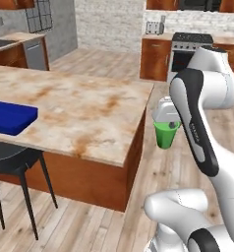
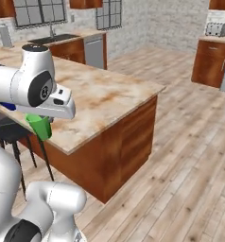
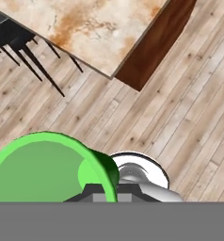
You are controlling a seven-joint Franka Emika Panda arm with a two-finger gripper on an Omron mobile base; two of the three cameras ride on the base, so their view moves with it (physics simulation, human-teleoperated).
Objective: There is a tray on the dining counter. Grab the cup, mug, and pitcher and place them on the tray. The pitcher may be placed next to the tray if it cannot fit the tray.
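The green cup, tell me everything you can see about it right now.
The cup is a small bright green tumbler with no handle, tapering toward its base, and it looks like smooth plastic. It hangs upright in the air, held at its rim by the shut pincer, beyond the corner of the dining counter and over the wood floor. In the hand view its open mouth faces the camera and looks empty. Nothing but the pincer touches it; the blue tray lies far off on the counter.
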